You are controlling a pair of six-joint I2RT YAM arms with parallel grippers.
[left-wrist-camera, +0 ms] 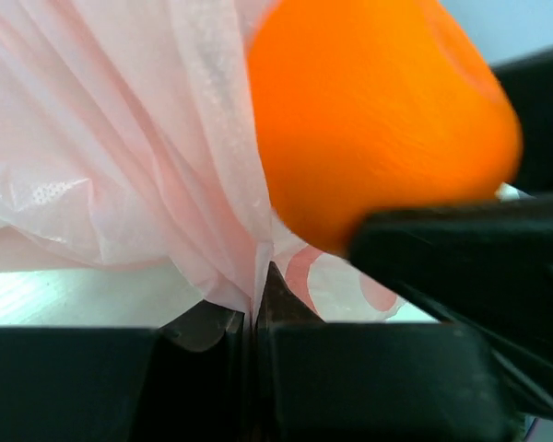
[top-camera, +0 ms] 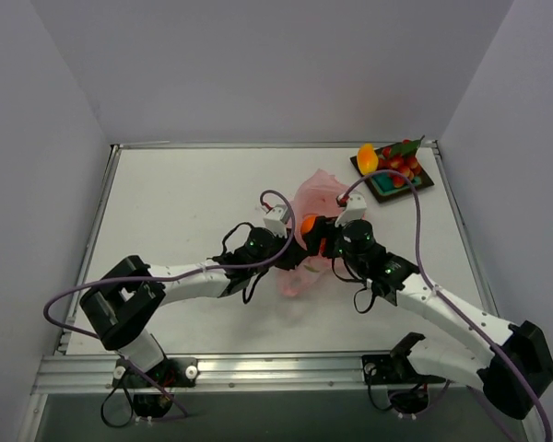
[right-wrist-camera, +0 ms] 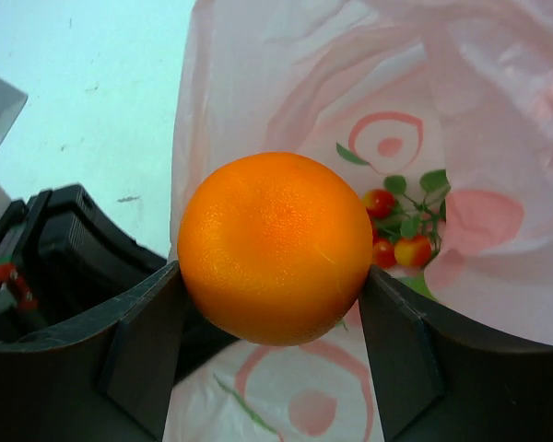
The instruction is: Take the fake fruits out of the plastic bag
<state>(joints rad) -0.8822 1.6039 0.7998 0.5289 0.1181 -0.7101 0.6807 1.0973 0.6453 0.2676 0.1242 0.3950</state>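
Lifting-out step: the right end effector, partly open, clasps the orange over the pink bag. The closed left end effector pinches the bag's film. Next, likely carry the orange to the tray.

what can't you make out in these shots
- Top view: whether any fruit is inside the plastic bag; the left arm and right arm cover it, and the film is crumpled.
- Top view: how many red fruits sit on the tray; too small and piled.
- Left wrist view: the orange is blurred and cut off by the top edge.
- Right wrist view: the bag's full outline; it runs past the frame edges.
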